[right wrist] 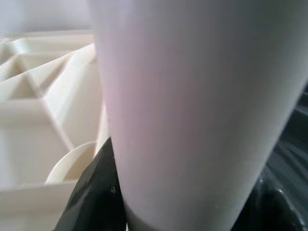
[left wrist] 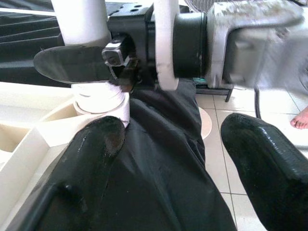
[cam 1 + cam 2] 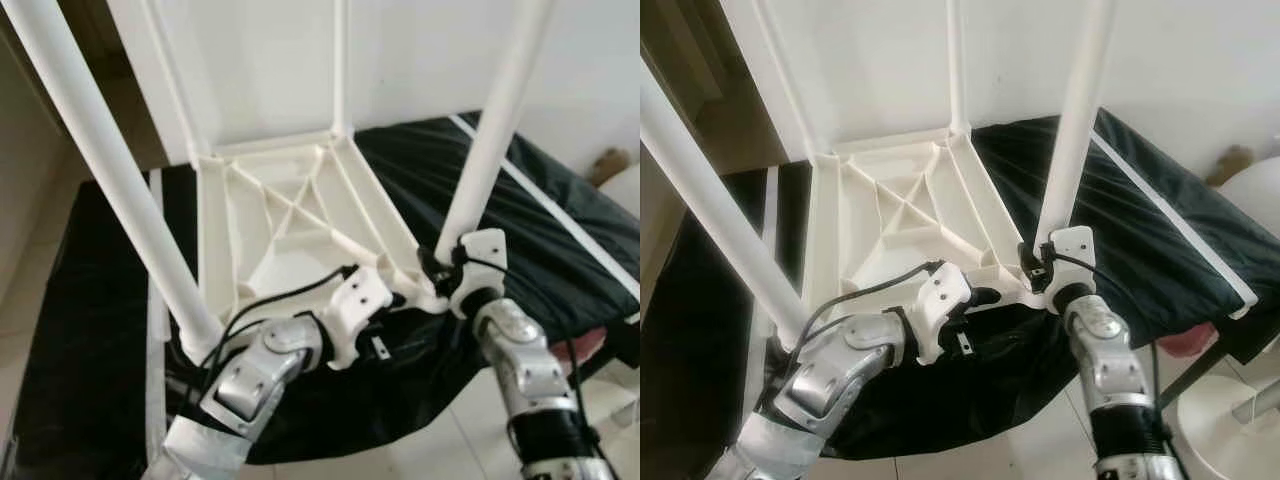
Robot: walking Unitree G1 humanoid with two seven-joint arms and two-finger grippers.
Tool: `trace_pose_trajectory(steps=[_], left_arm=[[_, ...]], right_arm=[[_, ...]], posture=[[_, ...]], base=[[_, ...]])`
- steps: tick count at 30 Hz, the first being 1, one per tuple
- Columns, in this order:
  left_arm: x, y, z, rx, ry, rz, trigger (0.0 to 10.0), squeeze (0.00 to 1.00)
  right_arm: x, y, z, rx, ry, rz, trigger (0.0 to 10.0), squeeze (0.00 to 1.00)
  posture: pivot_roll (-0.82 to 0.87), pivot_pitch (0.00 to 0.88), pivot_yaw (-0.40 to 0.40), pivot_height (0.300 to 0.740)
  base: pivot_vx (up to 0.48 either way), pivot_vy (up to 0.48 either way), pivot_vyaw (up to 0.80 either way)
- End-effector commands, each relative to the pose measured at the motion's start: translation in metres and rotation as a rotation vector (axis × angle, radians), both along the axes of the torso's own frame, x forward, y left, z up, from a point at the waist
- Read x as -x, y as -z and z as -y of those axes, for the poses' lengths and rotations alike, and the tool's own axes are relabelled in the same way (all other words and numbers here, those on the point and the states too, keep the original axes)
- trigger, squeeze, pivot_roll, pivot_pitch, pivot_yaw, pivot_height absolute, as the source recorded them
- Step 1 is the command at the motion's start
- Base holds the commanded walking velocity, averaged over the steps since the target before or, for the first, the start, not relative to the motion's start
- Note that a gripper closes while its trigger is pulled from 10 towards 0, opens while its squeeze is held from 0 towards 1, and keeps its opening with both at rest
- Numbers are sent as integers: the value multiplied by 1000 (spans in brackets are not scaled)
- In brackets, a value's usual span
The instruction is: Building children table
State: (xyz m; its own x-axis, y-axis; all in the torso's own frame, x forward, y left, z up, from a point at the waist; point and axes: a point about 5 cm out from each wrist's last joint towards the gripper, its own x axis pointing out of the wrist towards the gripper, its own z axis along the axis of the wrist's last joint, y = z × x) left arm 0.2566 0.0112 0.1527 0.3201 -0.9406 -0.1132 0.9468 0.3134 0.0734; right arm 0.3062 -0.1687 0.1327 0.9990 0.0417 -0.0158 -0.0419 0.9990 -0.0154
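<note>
My right gripper [image 3: 440,268] reaches up, clamped round a leg [image 3: 492,130] at the tabletop's [image 3: 290,215] corner; my left gripper [image 2: 168,154], fingers apart, hovers over black cloth [image 3: 90,340] beside it.

Left gripper [image 2: 168,159] hangs spread over crumpled black cloth [image 2: 159,163], beside the cream ribbed plastic tabletop [image 2: 29,130]; the right gripper [image 2: 103,65] clamps the white table leg [image 2: 82,21].

Four upright legs [image 3: 492,130] around the ribbed tabletop underside [image 3: 290,215]; open middle.
</note>
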Motion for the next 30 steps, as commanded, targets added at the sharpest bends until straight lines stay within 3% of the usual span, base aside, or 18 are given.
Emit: trace_pose_trajectory(steps=[1,6,10,15,30], left_arm=[[4,-1,2,-7,49,2,10000,0],[4,-1,2,-8,52,8,10000,0],[4,-1,2,-11,55,11,10000,0],[4,0,2,-11,56,9,10000,0],[3,-2,0,-13,53,18,10000,0]], right_arm=[[11,28,-1,-54,122,-141,10000,0],[18,30,-11,-96,184,-156,10000,0],[24,30,-14,-87,312,-144,10000,0],[26,28,-25,-91,302,-150,10000,0],[25,23,-21,-57,342,-140,10000,0]], posture=[[-76,0,40,740],[-79,0,42,740],[-79,0,42,740],[-83,0,44,740],[-76,0,43,740]], base=[[0,0,0],[0,0,0],[0,0,0],[0,0,0],[0,0,0]])
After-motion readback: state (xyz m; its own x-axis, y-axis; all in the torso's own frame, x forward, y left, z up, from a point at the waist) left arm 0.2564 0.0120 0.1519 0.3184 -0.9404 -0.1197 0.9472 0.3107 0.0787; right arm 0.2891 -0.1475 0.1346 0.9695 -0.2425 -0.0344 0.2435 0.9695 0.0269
